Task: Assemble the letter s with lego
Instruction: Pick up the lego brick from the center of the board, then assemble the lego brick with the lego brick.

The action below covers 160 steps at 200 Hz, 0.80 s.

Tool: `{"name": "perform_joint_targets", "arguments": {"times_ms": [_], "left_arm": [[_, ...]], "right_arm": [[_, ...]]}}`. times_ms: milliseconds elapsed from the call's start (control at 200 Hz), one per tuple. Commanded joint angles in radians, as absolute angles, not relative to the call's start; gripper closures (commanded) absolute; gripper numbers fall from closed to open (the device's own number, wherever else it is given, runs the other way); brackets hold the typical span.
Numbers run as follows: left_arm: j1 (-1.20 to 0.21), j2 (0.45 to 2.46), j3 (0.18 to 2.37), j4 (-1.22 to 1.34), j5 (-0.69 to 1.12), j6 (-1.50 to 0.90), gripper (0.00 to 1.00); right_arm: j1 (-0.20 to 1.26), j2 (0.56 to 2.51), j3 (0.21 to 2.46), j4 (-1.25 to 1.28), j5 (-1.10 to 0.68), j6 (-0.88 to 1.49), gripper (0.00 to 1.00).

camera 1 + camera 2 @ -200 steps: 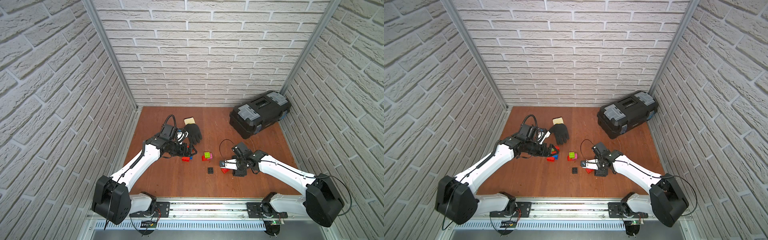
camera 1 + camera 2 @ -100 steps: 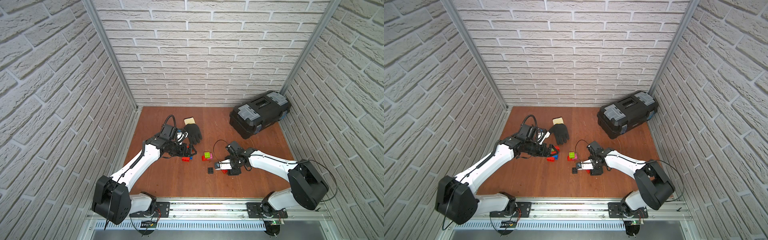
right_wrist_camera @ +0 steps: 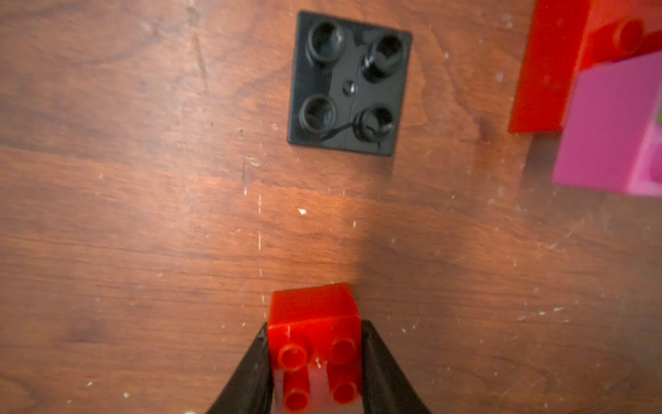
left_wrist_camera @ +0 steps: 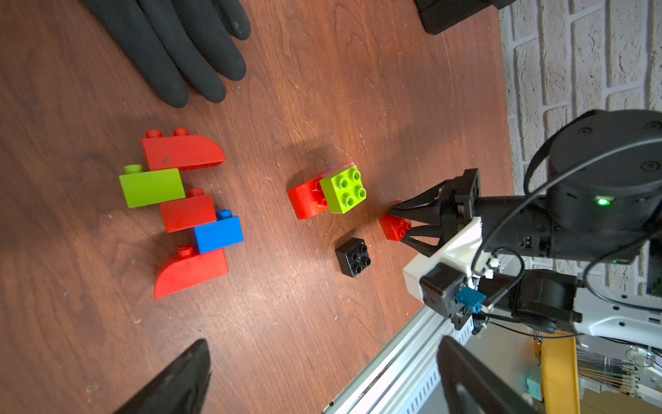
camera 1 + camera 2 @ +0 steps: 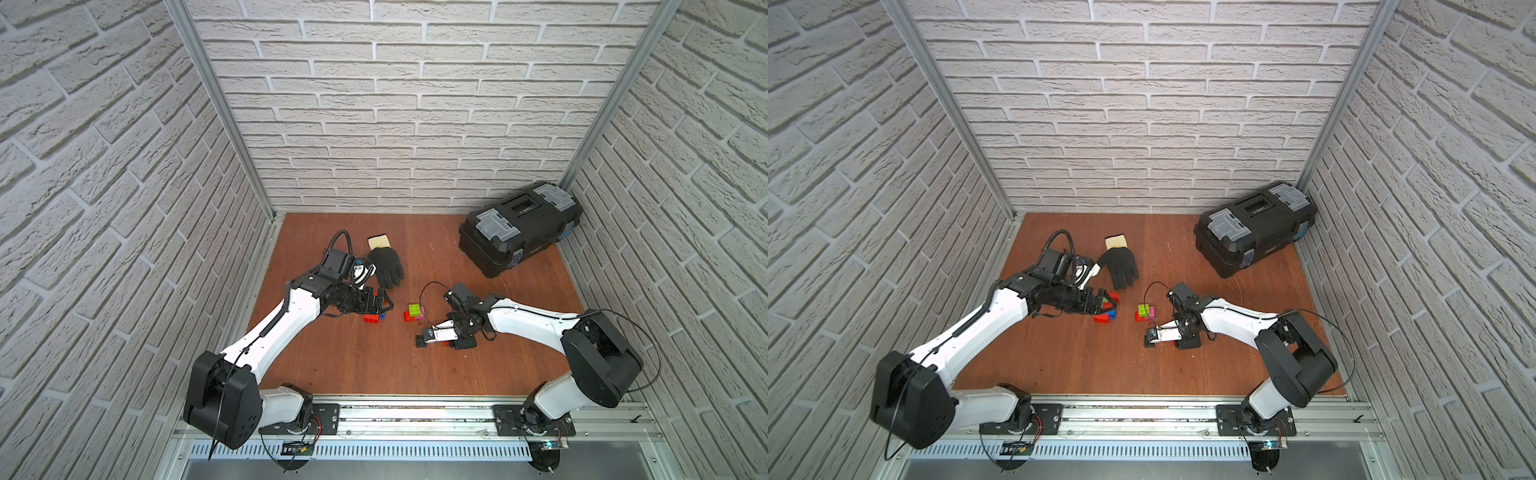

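Red brick [image 3: 314, 322] between right jaws

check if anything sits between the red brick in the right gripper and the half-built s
Yes: the black brick and the red, green and pink cluster lie between the red brick and the half-built s, flanking the straight line.

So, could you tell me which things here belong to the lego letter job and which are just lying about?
For the job: staggered line of red, green and blue bricks; red, pink and green cluster; black brick; small red brick, held in the right gripper.
Lying about: black glove; toolbox.
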<state>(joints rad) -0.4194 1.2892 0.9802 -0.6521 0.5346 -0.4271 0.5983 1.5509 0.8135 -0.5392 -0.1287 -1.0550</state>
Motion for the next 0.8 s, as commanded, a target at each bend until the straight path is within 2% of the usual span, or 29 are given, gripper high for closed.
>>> {"name": "perform_joint_targets", "arguments": {"times_ms": [0, 460, 795], "left_arm": [[-0.412, 1.284, 1.000, -0.662, 0.526, -0.408, 0.02], [-0.361, 1.255, 1.003, -0.713, 0.551, -0.380, 0.02], [-0.340, 1.236, 1.000, -0.736, 0.557, -0.367, 0.02]], "right_arm": [[0.610, 1.553, 0.837, -0.540, -0.146, -1.053, 0.67], [0.660, 1.570, 1.039, -0.732, -0.260, -0.877, 0.71], [0.726, 1.659, 1.093, -0.724, -0.229, -0.822, 0.73]]}}
